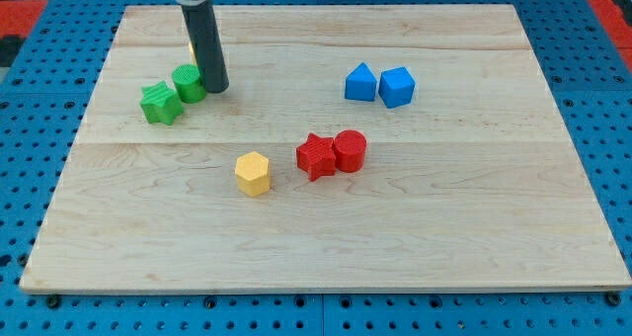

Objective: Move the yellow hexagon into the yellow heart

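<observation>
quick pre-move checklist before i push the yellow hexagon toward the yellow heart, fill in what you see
1. Yellow hexagon located and free of neighbours: ok, it sits alone near the board's middle.
2. Yellow heart located: cannot tell, only a yellow sliver shows behind the rod.
3. My tip behind the hexagon for the push: not ok, it is far up-left, beside the green cylinder.
4. Tip clear of the green blocks: cannot tell, it is right against the cylinder; the green star sits just left.
5. Path hexagon to sliver: not ok, the green pair lies close to that line.
6. Red star and red cylinder out of the way: ok.
</observation>
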Robot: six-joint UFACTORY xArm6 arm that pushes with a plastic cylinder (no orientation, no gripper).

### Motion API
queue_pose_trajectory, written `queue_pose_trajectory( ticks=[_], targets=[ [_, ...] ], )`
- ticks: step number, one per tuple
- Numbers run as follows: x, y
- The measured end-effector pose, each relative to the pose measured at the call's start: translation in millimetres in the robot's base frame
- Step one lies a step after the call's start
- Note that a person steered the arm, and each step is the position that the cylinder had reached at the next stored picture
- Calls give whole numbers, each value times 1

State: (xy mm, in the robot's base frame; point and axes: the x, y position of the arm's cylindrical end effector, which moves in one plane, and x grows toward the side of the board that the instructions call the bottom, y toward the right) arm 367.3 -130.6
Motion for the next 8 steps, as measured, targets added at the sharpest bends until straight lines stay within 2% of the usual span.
queue_pose_trajectory(
  ticks=[1,2,3,4,5,6,8],
  targets=[
    [13,6],
    [54,11],
    [104,-30],
    [175,12],
    [171,74],
    [127,47],
    [54,45]
  ],
)
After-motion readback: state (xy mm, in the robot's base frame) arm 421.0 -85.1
